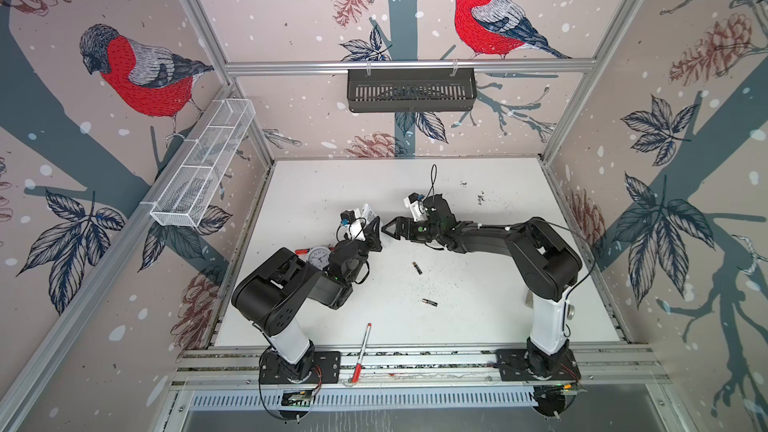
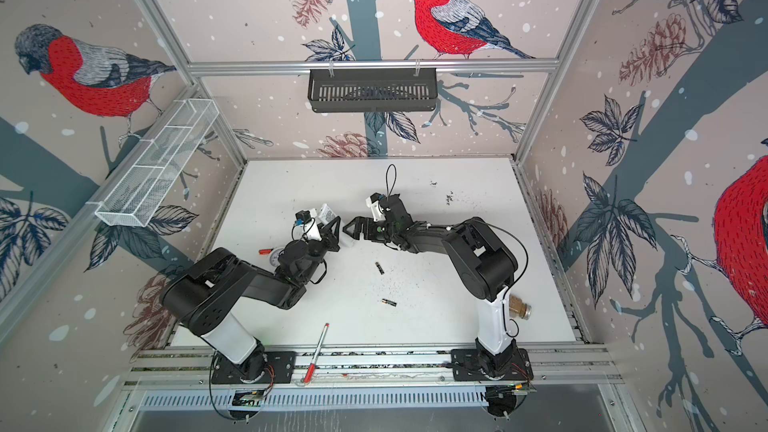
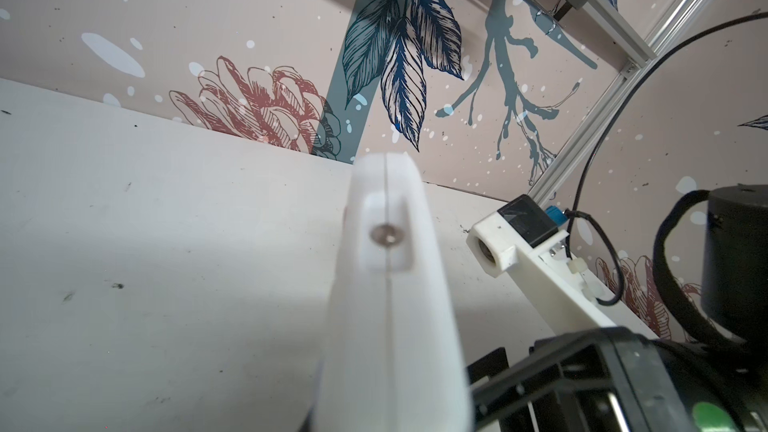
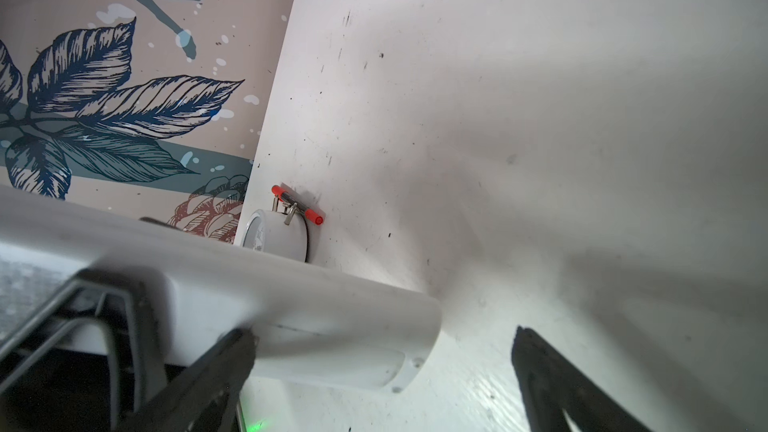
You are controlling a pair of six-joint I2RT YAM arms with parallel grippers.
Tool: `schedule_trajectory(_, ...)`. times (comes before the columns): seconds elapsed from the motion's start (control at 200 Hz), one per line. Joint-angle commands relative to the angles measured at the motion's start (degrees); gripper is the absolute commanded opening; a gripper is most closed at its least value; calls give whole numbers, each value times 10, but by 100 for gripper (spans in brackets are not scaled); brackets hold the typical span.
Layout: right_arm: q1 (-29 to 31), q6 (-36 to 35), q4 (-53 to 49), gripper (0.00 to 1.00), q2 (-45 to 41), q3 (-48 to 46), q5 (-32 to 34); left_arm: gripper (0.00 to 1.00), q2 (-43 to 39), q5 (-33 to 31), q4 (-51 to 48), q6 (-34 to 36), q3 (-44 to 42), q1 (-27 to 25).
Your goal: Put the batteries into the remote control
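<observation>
Currently your left gripper (image 1: pixel 375 231) is clenched on the remote control (image 1: pixel 368 213), holding it off the bench (image 1: pixel 478 284) near the middle; the left wrist view shows it edge-on. Your right gripper (image 1: pixel 390 228) faces it from the right with jaws spread wide, grasping nothing, one finger (image 4: pixel 232 351) just beside the remote's end. One battery (image 1: pixel 417 268) and a second battery (image 1: pixel 429 302) lie apart on the bench, nearer than both grippers.
</observation>
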Motion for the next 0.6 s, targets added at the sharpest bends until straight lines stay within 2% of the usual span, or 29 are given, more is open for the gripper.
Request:
schedule_trajectory(0.0, -5, -19, -47, 100, -5, -13, 30, 0, -6, 6, 85, 12, 9, -1)
schedule_trajectory(0.33, -9, -27, -30, 100, -36, -48, 19, 0, -3, -21, 54, 18, 17, -1)
schedule_trajectory(0.595, -19, -13, 37, 99, -62, -64, -8, 0, -4, -2, 58, 4, 15, 0)
